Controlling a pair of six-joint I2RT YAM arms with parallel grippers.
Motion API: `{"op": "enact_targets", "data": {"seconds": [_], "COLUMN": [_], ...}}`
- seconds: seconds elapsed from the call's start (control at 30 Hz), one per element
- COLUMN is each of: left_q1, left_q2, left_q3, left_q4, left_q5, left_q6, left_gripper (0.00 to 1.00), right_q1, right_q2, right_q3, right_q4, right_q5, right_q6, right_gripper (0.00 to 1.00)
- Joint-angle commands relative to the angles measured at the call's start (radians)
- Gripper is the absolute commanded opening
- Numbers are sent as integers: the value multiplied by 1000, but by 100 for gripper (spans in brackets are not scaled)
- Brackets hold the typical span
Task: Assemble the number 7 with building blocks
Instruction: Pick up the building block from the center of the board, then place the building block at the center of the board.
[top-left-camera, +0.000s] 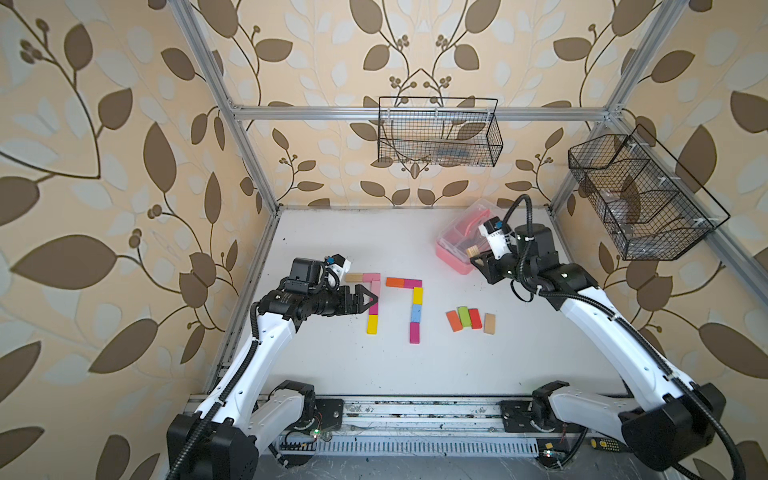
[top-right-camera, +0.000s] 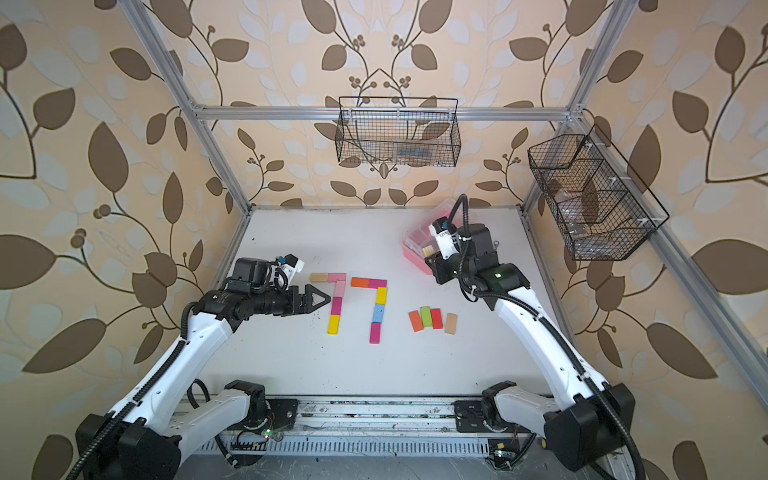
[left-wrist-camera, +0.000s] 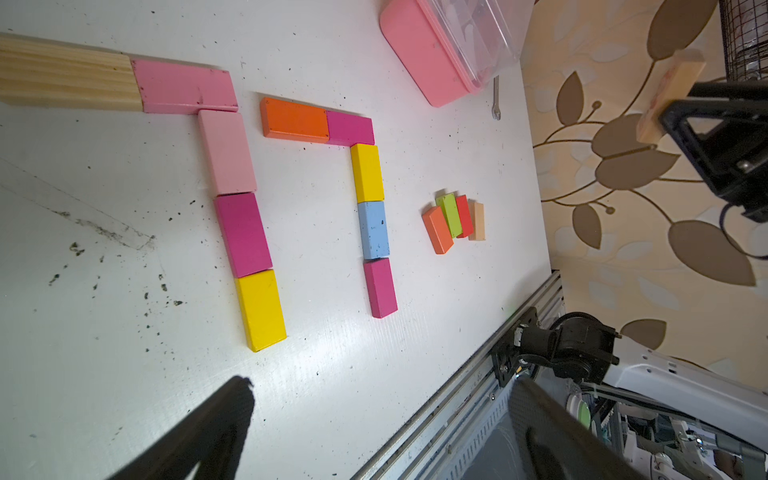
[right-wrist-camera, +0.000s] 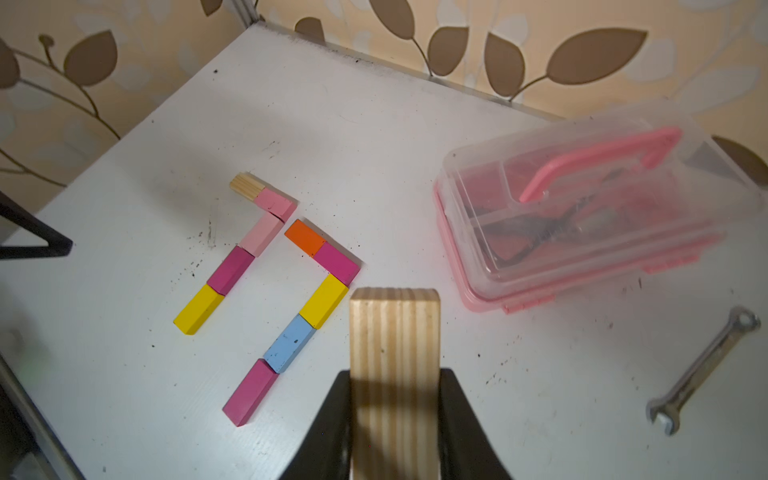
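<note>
wood block (right-wrist-camera: 395, 332) sits clamped in the right gripper (right-wrist-camera: 395, 419), jaws closed on its sides. its long axis runs out past the fingertips, and it is raised above the table (top-left-camera: 332, 365) just in front of the pink box (top-left-camera: 452, 257). left gripper (top-left-camera: 368, 297) hangs wide open and empty beside the first 7 (left-wrist-camera: 226, 153); the second 7 (top-left-camera: 417, 297) lies next to that. four loose blocks (top-left-camera: 464, 318) lie toward the robot from the held block, nearer the right arm. i judge the third 7 belongs right of the second. room looks tight between that stem and the loose blocks, with box and spanner (right-wrist-camera: 702, 370) behind.
</note>
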Motion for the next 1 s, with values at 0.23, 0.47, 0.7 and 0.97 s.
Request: {"op": "enact_targets", "data": {"seconds": [0.23, 0.47, 0.7, 0.97], "left_q1": [-10, -10, -11, -11], "left_q2": [-4, 14, 34, 40], "left_q3": [-8, -8, -8, -5], "left_q4": [11, 11, 13, 11], "left_q5": [23, 28, 39, 33], "left_q6": [18, 18, 19, 20], "left_gripper": [99, 99, 99, 99], "right_q1": [158, 155, 143, 119], "right_q2": [412, 616, 723, 781], "right_q3": [151, 208, 255, 273], "right_q4": [-216, -174, -130, -95], "right_q5": [82, 132, 159, 148], "right_q6": [-727, -817, -852, -846], "right_gripper": [15, 15, 18, 19]}}
